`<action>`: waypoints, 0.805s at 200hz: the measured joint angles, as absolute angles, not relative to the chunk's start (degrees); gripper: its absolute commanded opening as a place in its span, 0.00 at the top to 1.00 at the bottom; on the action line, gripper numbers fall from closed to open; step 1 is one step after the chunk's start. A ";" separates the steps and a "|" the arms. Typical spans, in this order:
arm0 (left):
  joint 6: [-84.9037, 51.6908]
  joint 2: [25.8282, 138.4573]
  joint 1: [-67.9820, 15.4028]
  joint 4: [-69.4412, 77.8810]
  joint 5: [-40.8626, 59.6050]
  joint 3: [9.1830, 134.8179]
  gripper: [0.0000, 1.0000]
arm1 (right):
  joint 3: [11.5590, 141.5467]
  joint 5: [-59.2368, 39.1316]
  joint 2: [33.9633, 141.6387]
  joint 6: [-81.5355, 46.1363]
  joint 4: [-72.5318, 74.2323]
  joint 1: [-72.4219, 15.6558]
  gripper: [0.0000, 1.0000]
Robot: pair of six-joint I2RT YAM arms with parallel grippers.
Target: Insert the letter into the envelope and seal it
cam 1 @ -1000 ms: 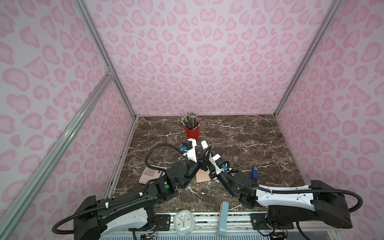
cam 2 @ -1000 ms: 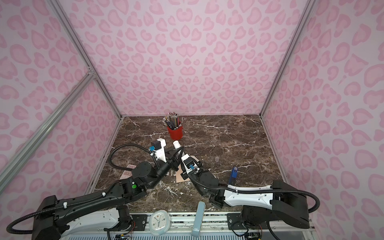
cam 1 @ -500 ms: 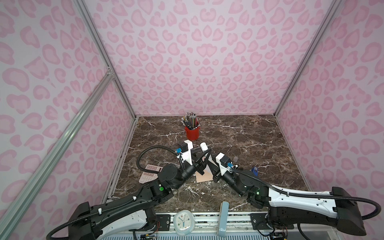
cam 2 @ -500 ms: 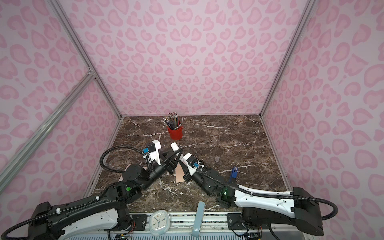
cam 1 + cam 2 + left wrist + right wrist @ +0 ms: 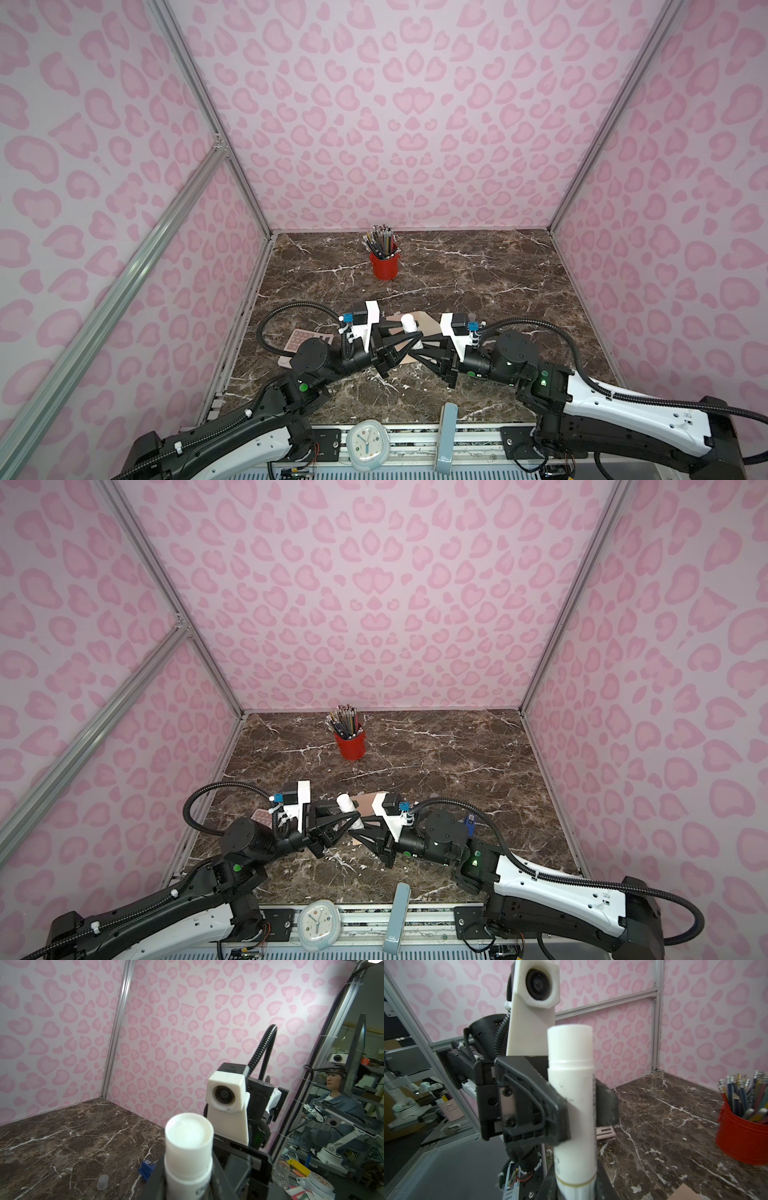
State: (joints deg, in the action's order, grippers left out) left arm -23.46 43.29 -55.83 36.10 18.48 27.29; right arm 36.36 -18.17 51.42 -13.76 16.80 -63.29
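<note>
White cylindrical glue stick (image 5: pixel 409 328) gripped upright from both sides
Body pinched by the left gripper (image 5: pixel 580 1111), base by the right gripper (image 5: pixel 417 348), likely to wind glue out; beneath lies the flat peach-pink paper envelope (image 5: pixel 427 326), the letter unseen.

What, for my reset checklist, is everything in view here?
glue stick: one, white, upright between both pincers
envelope: one, peach-pink, on the table under the pincers, partly hidden
calculator: one, pink, on the table near the left wall
pencil cup: one, red, full, toward the back
cap: one, clear, loose on the table
small blue item: one, blue, on the table beside the cap
clock: one, pale, front rail
block: one, grey-blue, front rail
table: one, brown marble
letter: none visible
left pincer: one, black, shut on the stick's middle
right pincer: one, black, shut on the stick's base
</note>
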 measured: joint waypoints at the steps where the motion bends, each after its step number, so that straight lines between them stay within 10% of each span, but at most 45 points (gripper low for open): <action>1: -23.49 43.22 -55.83 36.07 18.55 27.27 0.96 | 36.38 -18.39 51.40 -13.82 16.78 -63.24 0.87; 59: -23.53 41.82 -56.10 29.04 18.39 28.25 0.96 | 37.30 -18.35 50.15 -10.85 12.99 -62.17 0.44; 161: -24.84 43.75 -55.99 17.82 -16.27 32.95 0.96 | 24.93 13.45 58.08 2.68 30.35 -71.18 0.39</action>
State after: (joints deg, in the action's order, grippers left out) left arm -24.84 43.75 -55.99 17.82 -16.27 32.95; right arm 24.93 13.45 58.08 2.68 30.35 -71.18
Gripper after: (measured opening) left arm 0.284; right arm 0.616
